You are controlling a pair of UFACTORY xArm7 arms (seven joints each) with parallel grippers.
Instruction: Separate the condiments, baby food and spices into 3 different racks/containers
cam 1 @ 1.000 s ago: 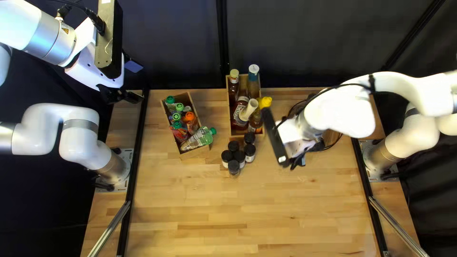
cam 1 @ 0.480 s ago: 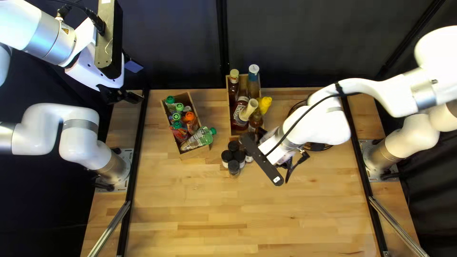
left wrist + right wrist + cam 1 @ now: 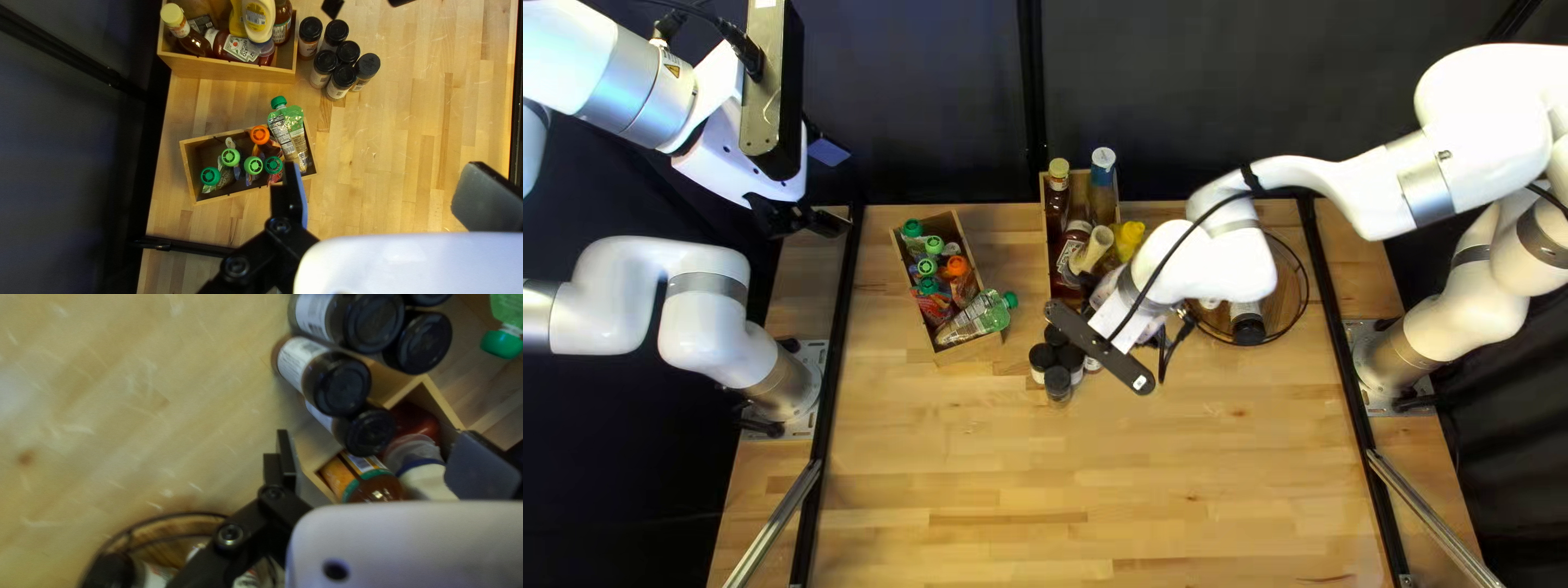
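Swung right claw point(image 3: 1167, 351) closer to spice jars point(image 3: 1058, 381) bunched on table point(image 3: 1013, 490), spread wide. Got left claw point(image 3: 835, 188) spread too. Got condiments point(image 3: 1071, 250), baby food point(image 3: 991, 316) in separate boxes point(image 3: 234, 71), jar point(image 3: 1248, 329) in wire basket point(image 3: 180, 514).

Upright black-capped spice jars point(image 3: 341, 81) beside a wooden box point(image 3: 229, 69) of condiments point(image 3: 259, 19); baby food pouches point(image 3: 289, 130) in another box point(image 3: 189, 169).

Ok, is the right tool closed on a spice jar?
No, the right tool is open, its two fingers standing wide apart.
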